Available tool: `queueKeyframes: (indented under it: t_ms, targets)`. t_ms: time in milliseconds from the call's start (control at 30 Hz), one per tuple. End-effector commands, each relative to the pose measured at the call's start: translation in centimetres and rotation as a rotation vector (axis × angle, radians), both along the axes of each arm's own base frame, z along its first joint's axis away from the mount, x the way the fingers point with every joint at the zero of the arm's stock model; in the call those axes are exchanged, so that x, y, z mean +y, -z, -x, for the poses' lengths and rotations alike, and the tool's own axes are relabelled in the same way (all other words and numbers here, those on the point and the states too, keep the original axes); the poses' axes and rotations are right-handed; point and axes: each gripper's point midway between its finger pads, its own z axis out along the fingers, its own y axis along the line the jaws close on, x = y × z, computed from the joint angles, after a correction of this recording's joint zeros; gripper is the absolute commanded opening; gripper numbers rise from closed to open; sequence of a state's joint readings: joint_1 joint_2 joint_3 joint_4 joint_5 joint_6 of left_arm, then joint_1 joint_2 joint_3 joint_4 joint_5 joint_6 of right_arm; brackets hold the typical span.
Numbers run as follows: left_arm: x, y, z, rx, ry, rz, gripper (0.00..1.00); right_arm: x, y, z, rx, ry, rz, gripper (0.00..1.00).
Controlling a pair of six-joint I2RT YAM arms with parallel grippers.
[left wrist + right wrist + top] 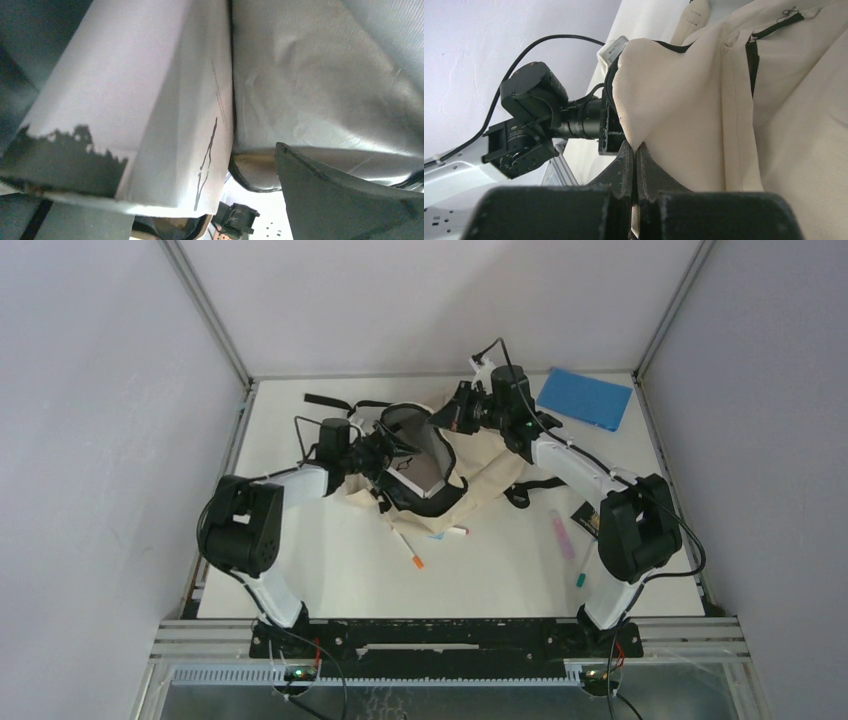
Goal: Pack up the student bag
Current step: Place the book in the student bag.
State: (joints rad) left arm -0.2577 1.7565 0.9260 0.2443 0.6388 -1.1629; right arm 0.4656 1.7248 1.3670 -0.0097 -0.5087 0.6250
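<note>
Two arms at student bag (490, 465): right gripper (636, 150) jaws pinch rim, left gripper (390, 452) jaws seem wide in mouth. Mid-packing, I reckon; next, fetch pen (410, 552) off counter (330, 570).

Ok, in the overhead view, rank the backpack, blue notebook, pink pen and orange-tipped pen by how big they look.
1. backpack, clearly largest.
2. blue notebook.
3. pink pen and orange-tipped pen: about equally long, too alike to rank, though the pink one looks thicker.
</note>
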Motion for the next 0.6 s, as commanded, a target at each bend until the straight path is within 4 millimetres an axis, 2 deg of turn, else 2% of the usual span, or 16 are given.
queueKeyframes:
  t_ms: [0,100,333,567]
  targets:
    - [0.6,-1.2,1.9,-0.045,0.076,-0.088,1.0,-0.3,-1.6,-1.7,-0.059,0.044,-0.04,0.0]
    - [1.1,-1.5,3.0,-0.04,0.076,-0.112,1.0,-0.7,-1.6,-1.9,-0.057,0.054,-0.038,0.0]
    - [2.2,-3.6,5.0,-0.08,0.064,-0.14,1.0,-1.5,-1.1,-2.6,-0.046,0.078,-0.029,0.0]
    - [5.0,-4.4,6.1,-0.1,-0.03,-0.169,1.0,-1.4,-1.0,-2.3,-0.039,0.062,-0.03,0.0]
